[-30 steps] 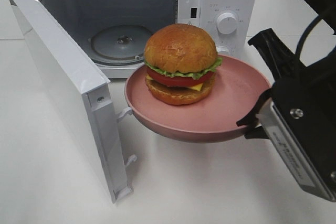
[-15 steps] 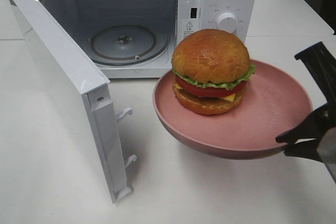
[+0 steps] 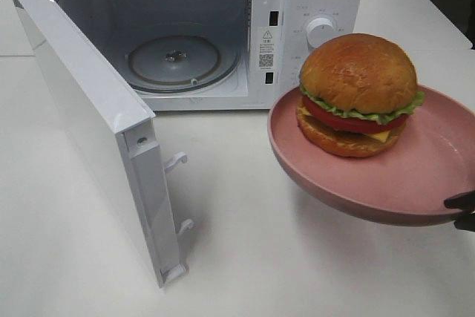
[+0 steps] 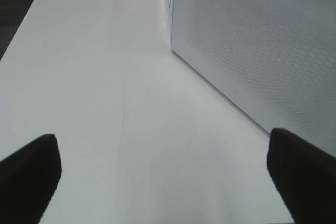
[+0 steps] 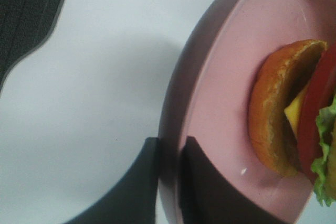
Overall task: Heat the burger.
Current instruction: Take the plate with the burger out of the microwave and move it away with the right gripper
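Note:
The burger [image 3: 360, 94], with its glossy brown bun, lettuce, tomato and cheese, sits on a pink plate [image 3: 415, 191] held in the air at the right, in front of the microwave's control panel. My right gripper [image 3: 463, 211] is shut on the plate's near right rim; only its dark fingertips show there. In the right wrist view the right gripper [image 5: 170, 182] pinches the plate rim [image 5: 176, 103], with the burger [image 5: 286, 124] just beyond it. My left gripper [image 4: 163, 177] is open and empty over bare table.
The white microwave [image 3: 319, 5] stands at the back with its glass turntable [image 3: 174, 61] bare. Its door [image 3: 89, 120] swings wide open toward the front left. The left wrist view shows that door's panel [image 4: 252, 40] close by.
The plate with the burger has moved right, away from the microwave's opening. The right arm has slid almost wholly out of the high view.

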`<act>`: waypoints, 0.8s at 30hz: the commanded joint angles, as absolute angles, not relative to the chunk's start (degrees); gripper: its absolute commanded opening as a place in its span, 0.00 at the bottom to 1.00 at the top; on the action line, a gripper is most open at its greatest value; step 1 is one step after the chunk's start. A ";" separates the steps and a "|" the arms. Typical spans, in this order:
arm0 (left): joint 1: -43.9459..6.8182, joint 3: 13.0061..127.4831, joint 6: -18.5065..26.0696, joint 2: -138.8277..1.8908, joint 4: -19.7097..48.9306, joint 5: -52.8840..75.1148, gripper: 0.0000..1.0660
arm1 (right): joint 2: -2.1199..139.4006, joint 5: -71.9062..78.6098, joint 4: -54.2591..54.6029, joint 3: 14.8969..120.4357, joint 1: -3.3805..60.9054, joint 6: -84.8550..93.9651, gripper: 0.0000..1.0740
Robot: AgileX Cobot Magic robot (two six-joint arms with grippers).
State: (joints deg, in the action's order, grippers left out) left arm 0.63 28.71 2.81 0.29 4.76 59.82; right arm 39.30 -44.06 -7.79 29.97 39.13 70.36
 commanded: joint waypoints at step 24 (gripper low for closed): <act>0.86 28.53 2.81 1.60 4.98 59.30 0.94 | 40.45 -54.49 -37.82 28.42 39.13 15.41 0.00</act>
State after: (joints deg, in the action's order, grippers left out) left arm 0.63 28.71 2.81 0.29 4.76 59.82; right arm 39.65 -55.06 -32.66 27.90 39.13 19.19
